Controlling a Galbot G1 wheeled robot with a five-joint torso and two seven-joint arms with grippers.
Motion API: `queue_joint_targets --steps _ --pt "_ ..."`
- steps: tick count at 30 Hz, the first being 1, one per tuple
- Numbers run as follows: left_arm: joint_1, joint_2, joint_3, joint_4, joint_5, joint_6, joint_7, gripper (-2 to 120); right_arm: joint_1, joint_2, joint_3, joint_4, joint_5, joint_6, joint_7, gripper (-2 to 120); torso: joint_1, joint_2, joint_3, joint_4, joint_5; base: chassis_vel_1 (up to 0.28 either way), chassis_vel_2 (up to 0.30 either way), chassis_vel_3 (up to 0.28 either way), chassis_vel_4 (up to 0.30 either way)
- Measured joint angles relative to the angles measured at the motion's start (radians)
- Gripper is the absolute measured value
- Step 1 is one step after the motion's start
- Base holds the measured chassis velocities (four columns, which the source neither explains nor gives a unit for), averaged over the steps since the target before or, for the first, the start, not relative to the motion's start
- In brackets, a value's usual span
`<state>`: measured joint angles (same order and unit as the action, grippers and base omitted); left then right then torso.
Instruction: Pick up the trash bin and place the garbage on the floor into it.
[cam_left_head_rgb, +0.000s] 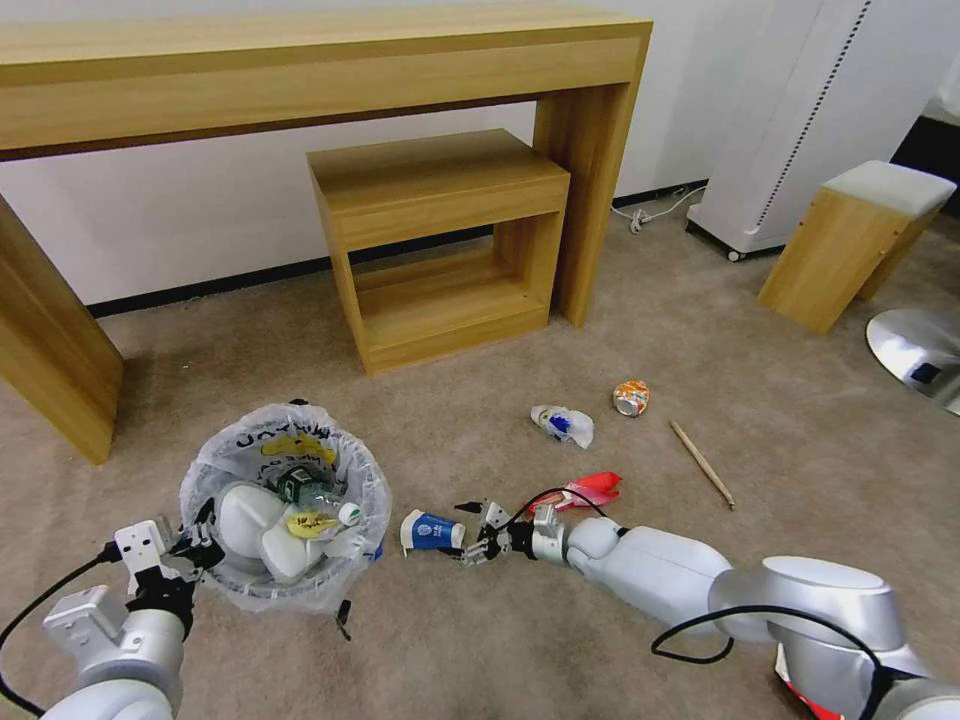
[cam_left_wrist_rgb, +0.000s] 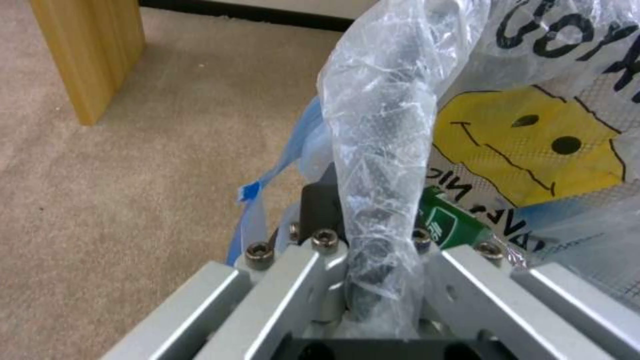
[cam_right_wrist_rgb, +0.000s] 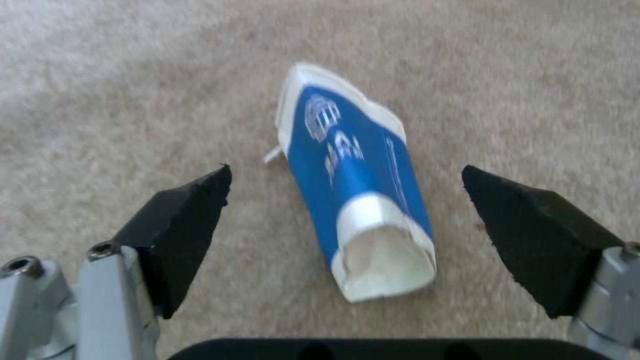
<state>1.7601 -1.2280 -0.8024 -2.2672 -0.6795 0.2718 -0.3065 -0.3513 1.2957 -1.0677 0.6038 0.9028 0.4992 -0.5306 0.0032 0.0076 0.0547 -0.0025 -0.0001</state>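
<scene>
The trash bin is seen at the left, held by its rim just above or on the beige floor. The left gripper is clenched on that rim, and in the left wrist view its fingers are shown closed over the edge with the clear liner bunched between them. On the liner a yellow smiling face and black letters are printed; only fragments of the lettering can be read, so no word is made out. Inside the bin, two white slippers, a small bottle and a green-labelled item are seen.

Just to the right of the bin, a blue-white paper cup is found lying on its side on the floor. A white emblem and small white writing are printed on the cup, too blurred to be read. The right gripper is held low beside it, its fingers spread wide on either side of the cup and not touching it.

Farther right on the floor, a red wrapper, a crumpled white-and-blue piece, a crushed orange can and a wooden stick are scattered apart.
</scene>
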Motion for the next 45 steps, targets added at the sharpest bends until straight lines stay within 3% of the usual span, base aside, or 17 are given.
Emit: queue_joint_targets --steps 9,12,16,22,29,38,42,45 --pt "0.008 -0.002 0.003 -0.006 0.001 -0.007 0.009 1 -0.029 0.049 0.062 -0.121 -0.074 0.030 -0.043 67 0.000 0.000 0.000 0.0000 0.0000 0.000 0.000 0.000 0.000" --pt "0.012 -0.001 0.003 -0.016 0.001 -0.009 0.012 1 -0.047 0.075 0.118 -0.179 -0.116 0.043 -0.075 51 0.000 0.000 0.000 -0.0001 0.0001 0.000 0.000 0.000 0.000" --pt "0.018 -0.002 0.003 -0.016 0.002 -0.010 0.012 1 -0.056 0.090 0.147 -0.211 -0.150 0.054 -0.086 39 0.000 0.000 0.000 0.0002 0.0000 0.000 0.000 0.000 0.000" --pt "0.023 -0.004 0.002 -0.016 0.004 -0.013 0.013 1 -0.056 0.104 0.166 -0.237 -0.173 0.065 -0.094 28 0.000 0.000 0.000 0.0001 0.0000 0.000 0.000 0.000 0.000" --pt "0.024 -0.007 0.001 -0.005 0.008 -0.019 0.013 1 -0.053 0.110 0.197 -0.226 -0.188 0.090 -0.099 0 0.000 0.000 0.000 0.0002 0.0001 0.000 0.000 0.000 0.000" --pt "-0.003 -0.003 0.013 0.031 0.008 -0.020 0.013 1 -0.057 0.043 0.185 -0.116 -0.138 0.093 -0.085 0 0.000 0.000 0.000 -0.0002 0.0000 0.000 0.000 0.000 0.000" --pt "-0.009 0.000 0.016 0.041 0.008 -0.020 0.013 1 -0.065 0.041 0.183 -0.092 -0.138 0.095 -0.064 8 0.000 0.000 0.000 0.0000 0.0000 0.000 0.000 0.000 0.000" --pt "-0.011 0.005 0.016 0.049 0.007 -0.020 0.013 1 -0.070 0.052 0.170 -0.058 -0.140 0.083 -0.015 24 0.000 0.000 0.000 0.0002 0.0001 0.000 0.000 0.000 0.000"
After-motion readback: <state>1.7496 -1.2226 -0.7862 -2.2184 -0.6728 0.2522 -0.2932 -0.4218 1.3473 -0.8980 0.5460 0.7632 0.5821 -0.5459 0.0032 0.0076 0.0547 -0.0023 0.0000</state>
